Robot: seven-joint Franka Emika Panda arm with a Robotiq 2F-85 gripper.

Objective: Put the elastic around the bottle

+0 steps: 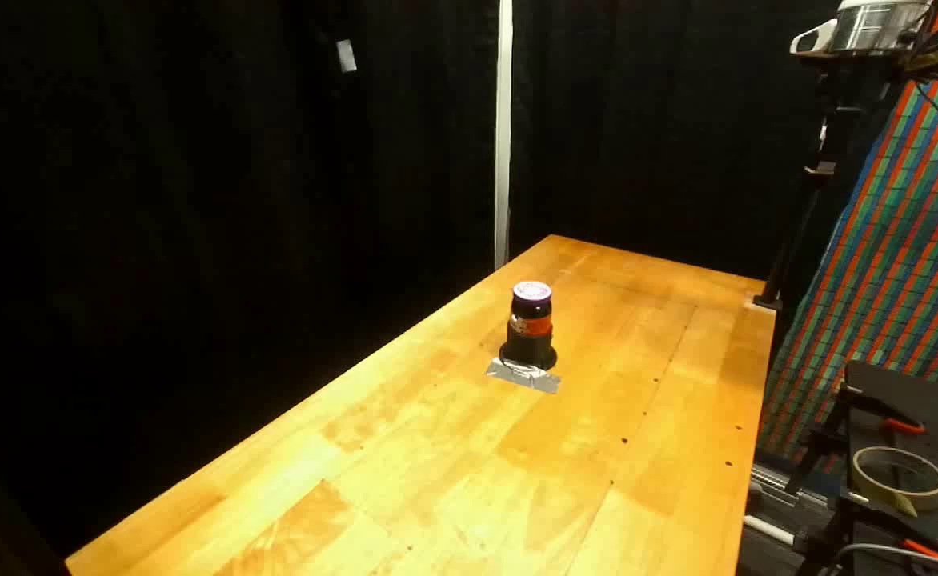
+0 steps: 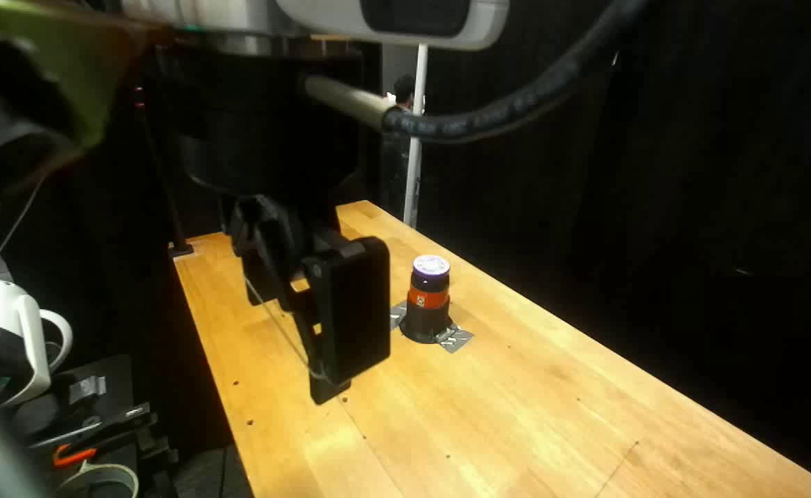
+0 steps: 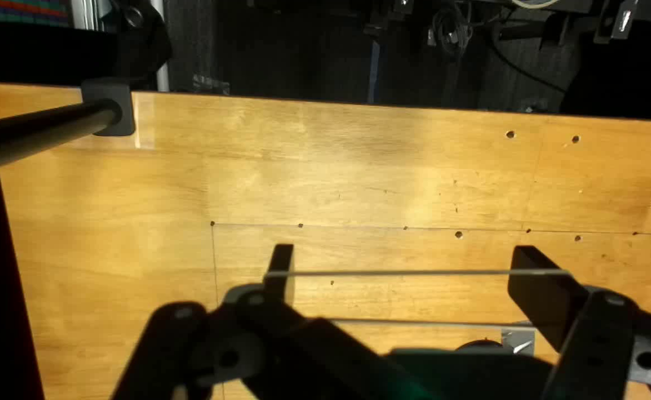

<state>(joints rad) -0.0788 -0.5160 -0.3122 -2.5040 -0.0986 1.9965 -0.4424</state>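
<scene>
The bottle [image 1: 531, 323] is dark brown with an orange band and a pale lid. It stands upright in a black holder [image 1: 528, 350] taped to the wooden table. The bottle also shows in an exterior view [image 2: 429, 299]. In the wrist view only the dark rim of the holder [image 3: 478, 344] shows; the bottle is hidden. My gripper [image 3: 409, 278] is open, with the thin pale elastic [image 3: 403, 273] stretched around both fingers as two strands. In an exterior view the gripper [image 2: 302, 325] hangs above the table, beside and apart from the bottle.
Silver tape [image 1: 521, 376] holds the holder down. A black pole [image 1: 789, 232] is clamped at a table corner and shows in the wrist view [image 3: 42, 133]. A white kettle [image 2: 4, 332] and a tape roll [image 1: 897, 480] stand off the table's side. Black curtains surround the table.
</scene>
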